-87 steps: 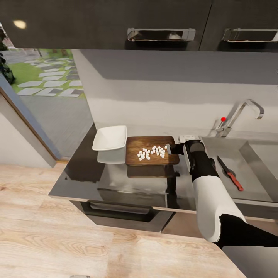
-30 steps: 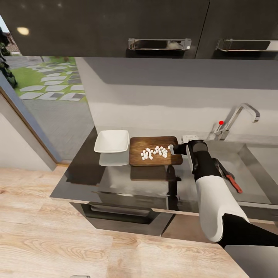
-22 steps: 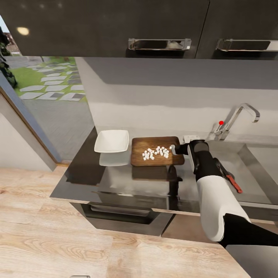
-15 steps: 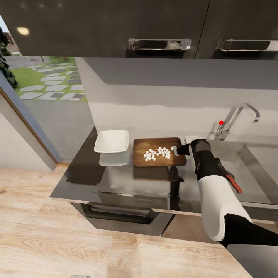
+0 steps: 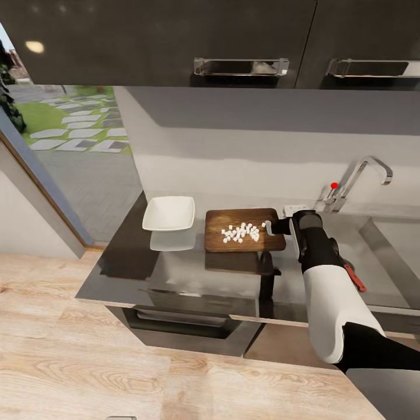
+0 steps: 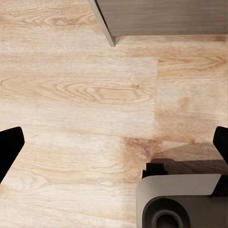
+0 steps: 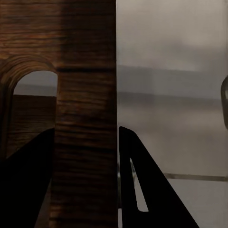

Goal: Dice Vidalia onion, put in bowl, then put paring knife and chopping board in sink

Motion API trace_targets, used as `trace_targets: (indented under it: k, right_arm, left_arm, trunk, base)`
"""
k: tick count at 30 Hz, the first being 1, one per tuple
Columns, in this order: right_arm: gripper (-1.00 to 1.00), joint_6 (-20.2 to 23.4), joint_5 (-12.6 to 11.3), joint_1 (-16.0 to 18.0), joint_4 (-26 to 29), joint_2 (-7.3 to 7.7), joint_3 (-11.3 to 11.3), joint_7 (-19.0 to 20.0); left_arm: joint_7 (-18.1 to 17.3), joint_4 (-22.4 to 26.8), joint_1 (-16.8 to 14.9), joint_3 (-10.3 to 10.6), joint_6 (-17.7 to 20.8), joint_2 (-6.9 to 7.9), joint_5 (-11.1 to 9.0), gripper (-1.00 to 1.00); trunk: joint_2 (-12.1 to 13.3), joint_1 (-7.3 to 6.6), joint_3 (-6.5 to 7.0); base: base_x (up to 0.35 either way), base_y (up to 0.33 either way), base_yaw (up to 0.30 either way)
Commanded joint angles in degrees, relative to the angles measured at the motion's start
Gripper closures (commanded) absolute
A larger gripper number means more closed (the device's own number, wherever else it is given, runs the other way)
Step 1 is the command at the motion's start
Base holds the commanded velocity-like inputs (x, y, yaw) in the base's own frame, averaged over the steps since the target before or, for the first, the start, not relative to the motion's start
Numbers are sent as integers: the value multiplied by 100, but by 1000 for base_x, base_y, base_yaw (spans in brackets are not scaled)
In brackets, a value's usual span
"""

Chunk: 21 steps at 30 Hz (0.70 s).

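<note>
Fingers point(image 7: 28, 190) of right gripper point(image 5: 275, 226): clamped on sink-side edge of chopping board point(image 5: 244, 229), beside its slot.
Left gripper fingers point(image 6: 9, 147): spread wide over wooden floor point(image 6: 80, 95), empty.
Diced onion point(image 5: 240, 233): heaped on board, raised off counter point(image 5: 175, 262); bowl point(image 5: 169, 213) well apart.
Risk: cubes spilling onto counter if board tilts or jolts.
Paring knife point(image 5: 353, 277): in sink point(image 5: 385, 245).
Writing: none legible.
</note>
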State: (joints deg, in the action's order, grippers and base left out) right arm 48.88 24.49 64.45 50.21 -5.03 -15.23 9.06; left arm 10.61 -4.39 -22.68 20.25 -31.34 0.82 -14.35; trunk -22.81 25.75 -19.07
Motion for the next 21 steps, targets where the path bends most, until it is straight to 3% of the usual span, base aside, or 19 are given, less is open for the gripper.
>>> trace_targets:
  k: [1, 13, 21]
  right_arm:
    - [100, 16, 56, 6, 6, -7, -24, 55]
    - [100, 32, 56, 6, 17, 1, -24, 55]
    - [100, 485, 56, 6, 222, 80, -24, 61]
  left_arm:
    - [11, -19, -8, 49, -31, -3, -33, -100]
    - [11, -20, -8, 49, -31, -3, -33, -100]
    - [11, -20, -8, 49, -31, -3, -33, -100]
  trunk:
    - [-11, 3, -10]
    - [-11, 3, -10]
    - [-11, 3, 21]
  base:
    - [0, 0, 0]
    - [0, 0, 0]
    - [0, 0, 0]
